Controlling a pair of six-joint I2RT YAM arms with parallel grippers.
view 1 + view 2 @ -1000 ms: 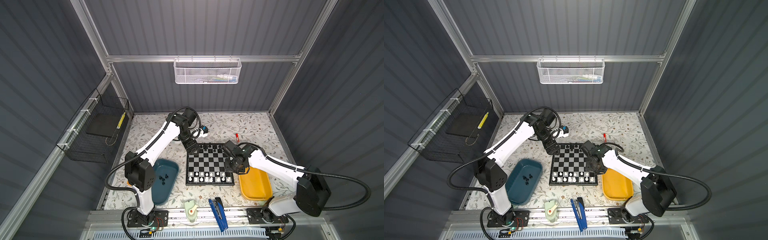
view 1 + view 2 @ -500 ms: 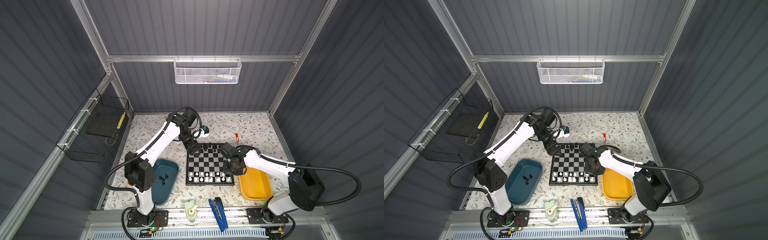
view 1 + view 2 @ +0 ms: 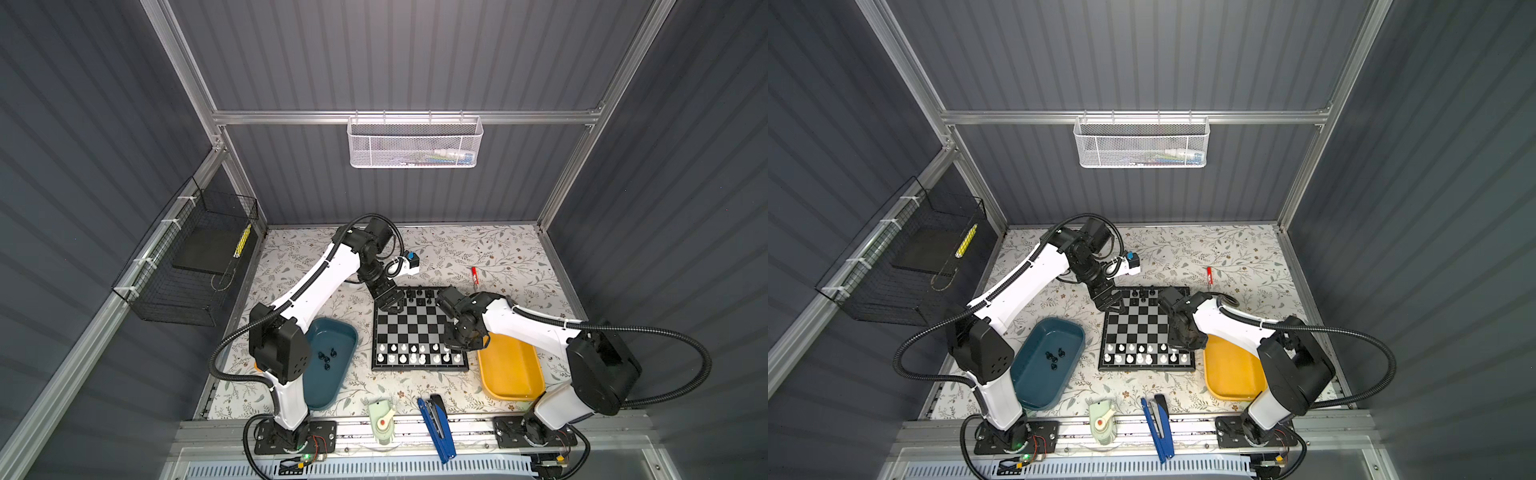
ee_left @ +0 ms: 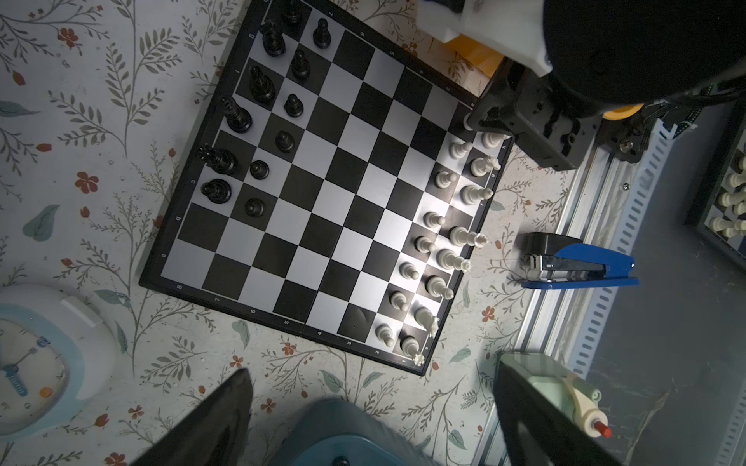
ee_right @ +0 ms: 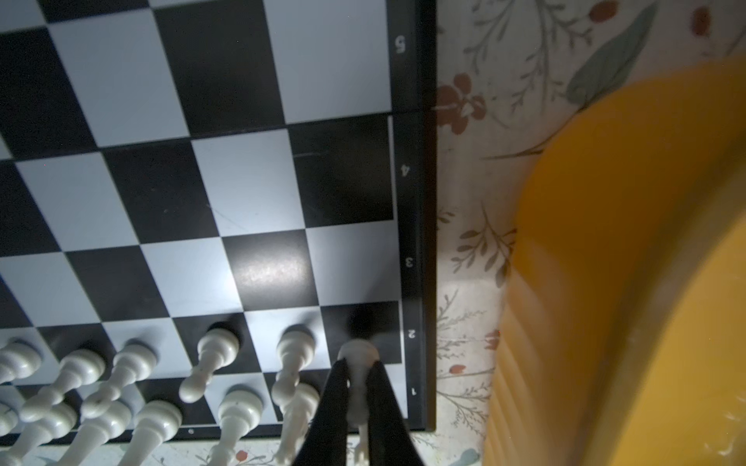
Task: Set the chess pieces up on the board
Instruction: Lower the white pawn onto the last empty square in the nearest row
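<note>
Right gripper [image 5: 359, 365] clamped on a small white plastic pawn [image 5: 358, 350].
Pawn's base points down at the vacant black edge square [image 5: 363, 318] of the black-rimmed chessboard [image 5: 416, 161].

In both top views the chessboard [image 3: 419, 328] lies mid-frame on the table [image 3: 498, 257], between the left-hand tray [image 3: 328, 386] holding chessmen [image 3: 327, 358] and the right-hand tray [image 3: 511, 374]; my right tool [image 3: 456, 347] is over its lower-right corner.

The rim of the board [image 5: 420, 201] bears numerals 5, 4, 3, 2, 1.
</note>
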